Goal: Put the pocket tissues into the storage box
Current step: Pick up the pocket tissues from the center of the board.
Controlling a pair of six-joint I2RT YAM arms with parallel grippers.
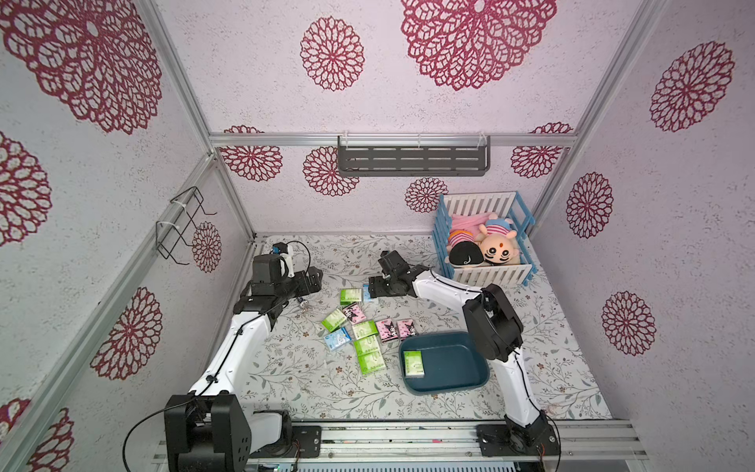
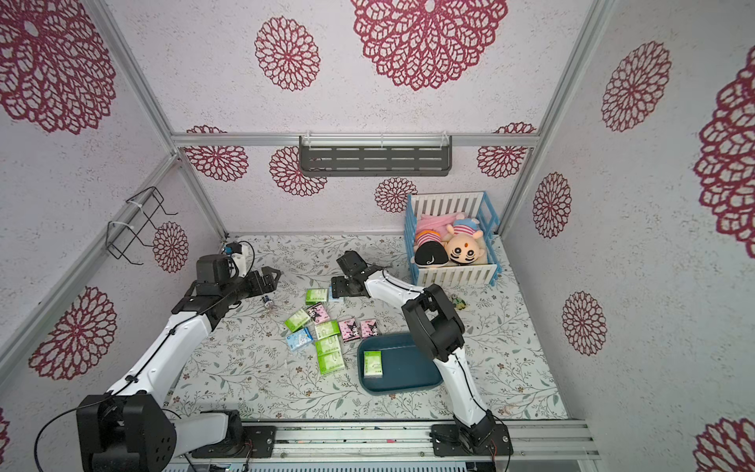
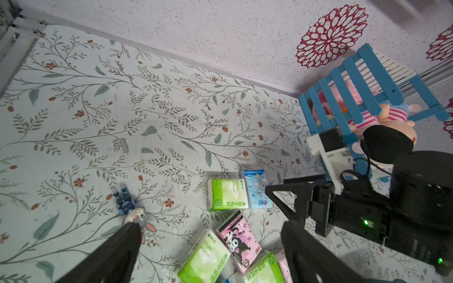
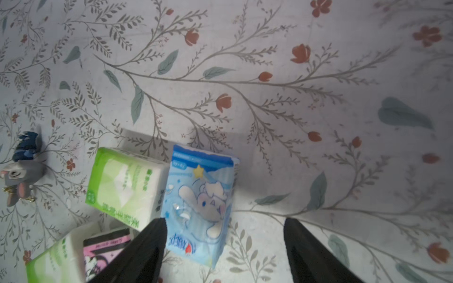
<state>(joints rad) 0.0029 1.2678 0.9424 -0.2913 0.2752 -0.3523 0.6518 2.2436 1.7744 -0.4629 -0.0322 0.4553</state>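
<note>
Left hand (image 1: 312,280), fingers apart and empty, is held above open surface (image 1: 286,367); pocket tissues (image 1: 363,329) are scattered at centre; right hand (image 4: 224,220), spread wide, is set around a light-blue pack (image 4: 201,201) at their far edge; one green pack (image 1: 414,363) is lodged inside the storage box (image 1: 441,390).

The left arm (image 1: 241,343) and right arm (image 1: 512,384) each comprise white link shells between black joint housings, bolted through black base plates (image 1: 486,440) to the aluminium rail (image 1: 408,438), with black cables (image 1: 228,347) along the shells; green indicator lights (image 3: 366,222) mark the right arm's housing farthest from the rail.
</note>
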